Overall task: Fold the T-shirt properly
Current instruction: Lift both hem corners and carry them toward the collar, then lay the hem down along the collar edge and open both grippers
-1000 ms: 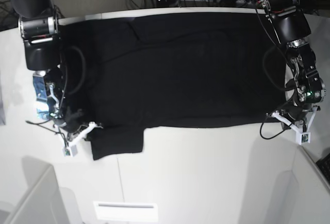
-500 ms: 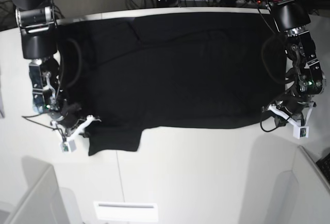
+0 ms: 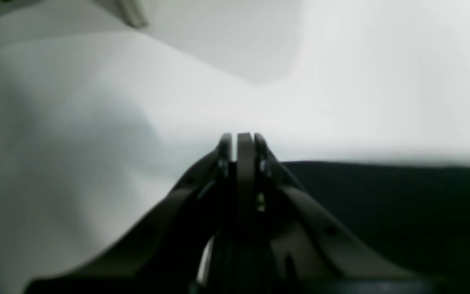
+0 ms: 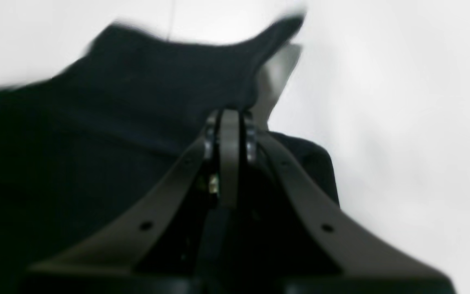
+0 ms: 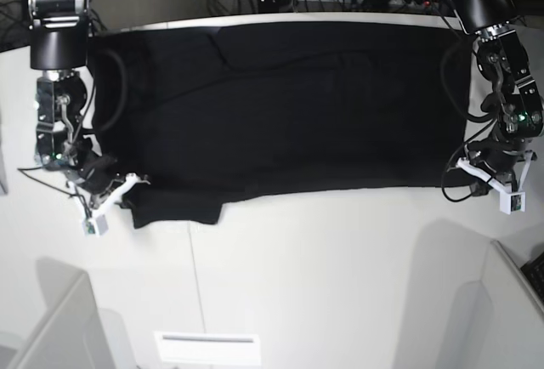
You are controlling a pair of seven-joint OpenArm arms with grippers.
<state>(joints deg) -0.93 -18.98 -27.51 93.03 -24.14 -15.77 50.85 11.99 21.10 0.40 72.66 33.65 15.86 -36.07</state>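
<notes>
T-shirt (image 5: 289, 105), large black cloth, lies spread on white table (image 5: 340, 284), near edge raised; left end effector (image 5: 486, 180) & right end effector (image 5: 119, 195) both clamped on near-edge corners. Fold stage; now lifting together.

Left wrist view, soft focus. Left gripper (image 3: 243, 141) fills the lower centre, jaws pressed together with no gap at the tips. Black T-shirt (image 3: 390, 204) lies to the right of and behind the fingers (image 3: 246, 155), its straight edge running off rightward from the tips. White table (image 3: 96, 143) lies ahead and to the left. Whether cloth is pinched cannot be told.
</notes>
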